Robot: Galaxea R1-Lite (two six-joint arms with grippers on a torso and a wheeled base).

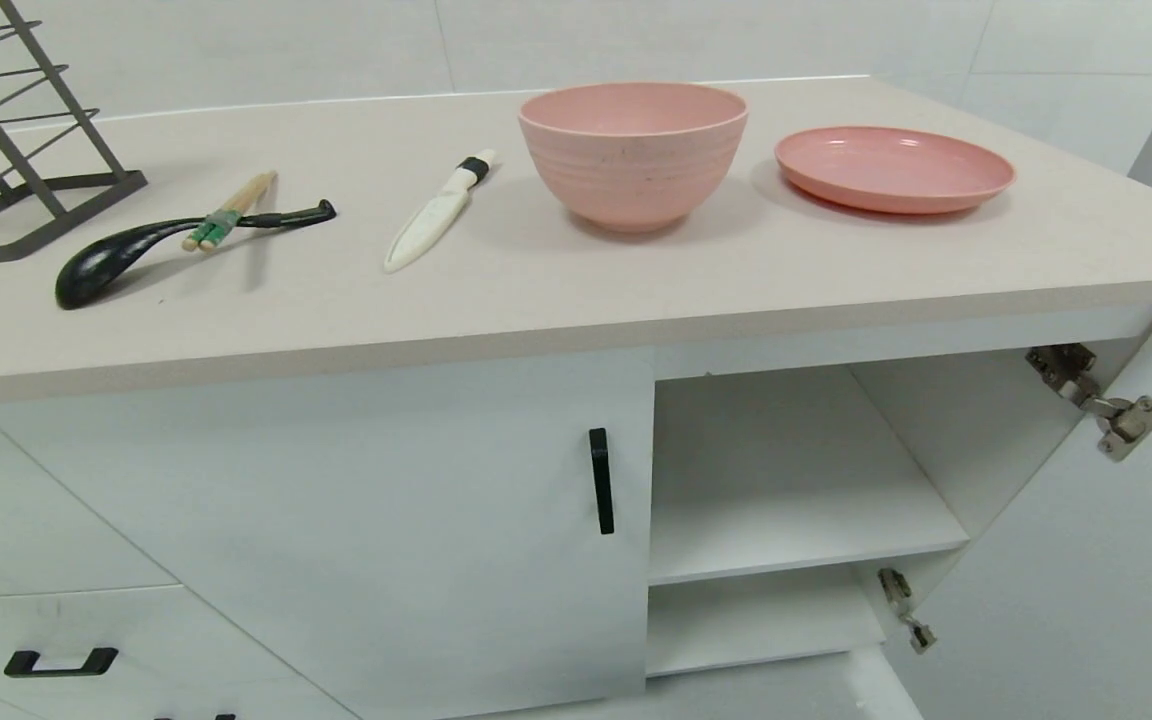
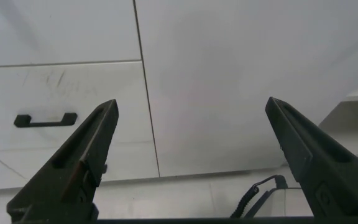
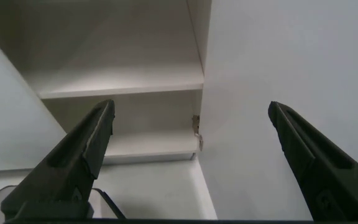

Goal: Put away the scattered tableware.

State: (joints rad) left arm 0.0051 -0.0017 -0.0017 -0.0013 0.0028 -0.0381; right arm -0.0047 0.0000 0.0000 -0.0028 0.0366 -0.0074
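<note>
The left jaws gape wide before the closed cabinet door [image 2: 229, 74]; the right jaws, equally spread, face open shelves [image 3: 120, 87]. On the matte table [image 1: 636, 290]: ridged pink bowl [image 1: 633, 155], shallow plate [image 1: 894, 168], sheathed white knife [image 1: 439, 213], glossy black spoon [image 1: 136, 250], wooden chopsticks [image 1: 229, 210].

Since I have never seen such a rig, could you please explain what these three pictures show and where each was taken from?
Gladly. This is a wheeled robot with two arms, each ending in a two-fingered gripper. The big picture comes from its head camera, looking down at a counter. On it lie a pink bowl, a pink plate, a white knife, a black spoon with chopsticks across its handle, and a wire rack. Below, one cupboard door stands open, showing shelves. The other two pictures come from wrist cameras: the left gripper faces closed cupboard fronts, the right gripper the open shelves. Both are open and hold nothing.
</note>
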